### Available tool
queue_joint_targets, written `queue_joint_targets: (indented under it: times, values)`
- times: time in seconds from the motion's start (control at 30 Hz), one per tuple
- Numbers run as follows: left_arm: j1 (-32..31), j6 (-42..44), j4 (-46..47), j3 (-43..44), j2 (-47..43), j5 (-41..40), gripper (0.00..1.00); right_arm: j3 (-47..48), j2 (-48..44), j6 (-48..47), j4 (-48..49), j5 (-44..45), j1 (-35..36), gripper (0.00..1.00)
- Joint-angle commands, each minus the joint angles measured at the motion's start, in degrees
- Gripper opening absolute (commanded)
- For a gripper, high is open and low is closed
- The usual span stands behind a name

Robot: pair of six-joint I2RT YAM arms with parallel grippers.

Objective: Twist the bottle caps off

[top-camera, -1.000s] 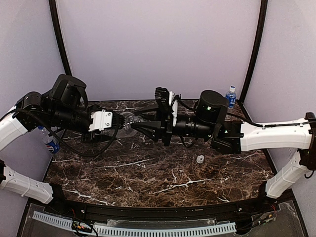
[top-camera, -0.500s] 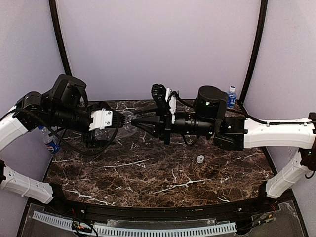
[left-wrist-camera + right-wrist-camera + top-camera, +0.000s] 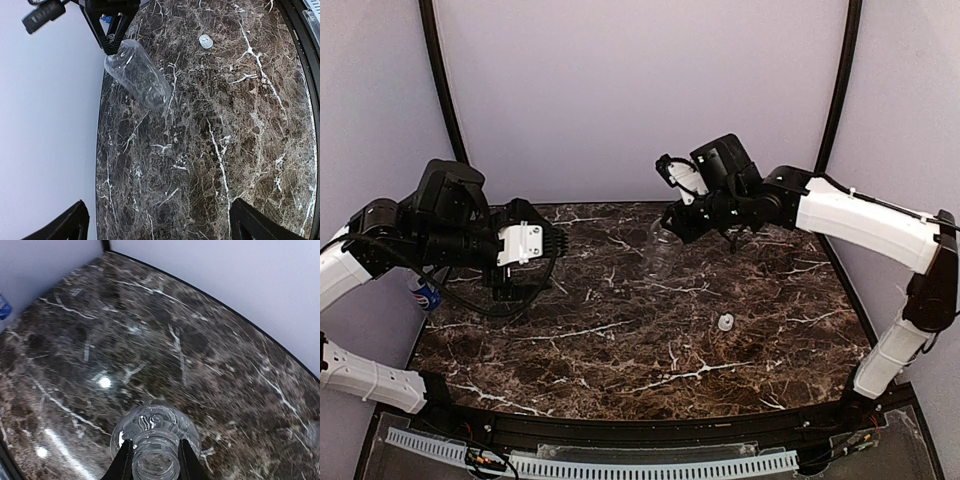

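Observation:
A plain clear bottle (image 3: 663, 250) hangs tilted over the back middle of the table. My right gripper (image 3: 682, 222) is shut on its neck. In the right wrist view the bottle (image 3: 156, 422) points down and away from the right gripper (image 3: 155, 461), and its mouth shows no cap. My left gripper (image 3: 552, 248) stands open and empty at the left, well apart from the bottle. The left wrist view shows the same bottle (image 3: 138, 76) far ahead of the left gripper (image 3: 160, 225). One white cap (image 3: 725, 322) lies loose on the table.
A blue-labelled bottle (image 3: 423, 296) stands at the table's left edge behind my left arm, and shows as the blue-labelled bottle (image 3: 3, 306) in the right wrist view. The white cap (image 3: 205, 41) lies right of the hanging bottle. The marble table (image 3: 620, 360) ends at purple walls.
My left gripper opened, let go of the clear bottle and stayed about where it was. My right arm swung down and toward the back right, carrying the bottle by its neck.

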Motion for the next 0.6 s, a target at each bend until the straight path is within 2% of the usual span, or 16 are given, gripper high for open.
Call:
queue_joint_targets:
  times: [0.0,0.23,0.57]
  values:
    - [0.32,-0.16,0.88,-1.97,-1.26,-0.70,0.99,7.96,6.95,7.55,-21.22,10.10,-6.71,0.00]
    - [1.31,-0.32,1.08,-3.36,-2.11,-0.84,0.99,12.05,13.38,6.33,-21.19,4.14,-13.63,0.00]
    - [1.75,-0.03,1.25,-4.06,-2.53,-0.60,0.99,11.83,16.75,6.25,-21.20,4.24,-15.59,0.00]
